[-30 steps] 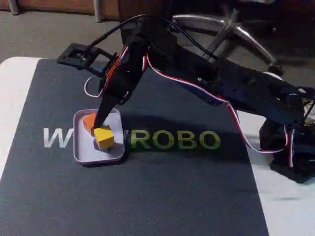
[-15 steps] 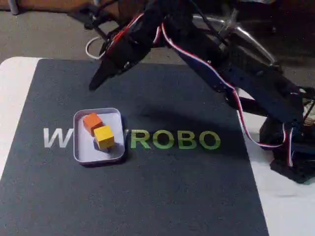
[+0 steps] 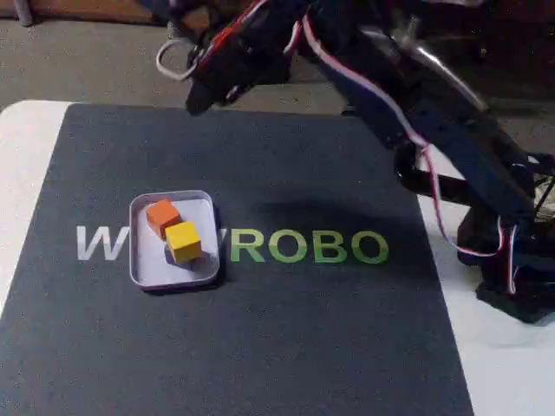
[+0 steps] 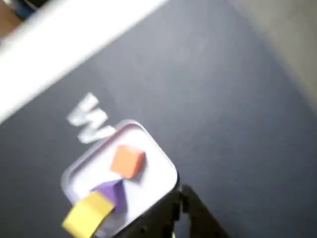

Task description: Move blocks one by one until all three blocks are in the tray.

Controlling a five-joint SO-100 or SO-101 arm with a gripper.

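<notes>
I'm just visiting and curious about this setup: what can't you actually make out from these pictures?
- Purple block: in the fixed view the yellow block hides it almost wholly; the wrist view shows it partly under the yellow block.
- Hand: the fixed view shows a dark, blurred tip, so open or shut cannot be told; the wrist view shows one dark part at the bottom edge.
- Mat lettering: the tray covers letters after the W.
- Arm top: cut off by the fixed view's upper edge.

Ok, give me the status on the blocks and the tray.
Done: the orange block, purple block and yellow block all sit inside the tray, the yellow one resting on the purple. In hand: nothing; the gripper hangs raised above the mat, away from the tray, carrying no block. Left: no block lies outside the tray.
</notes>
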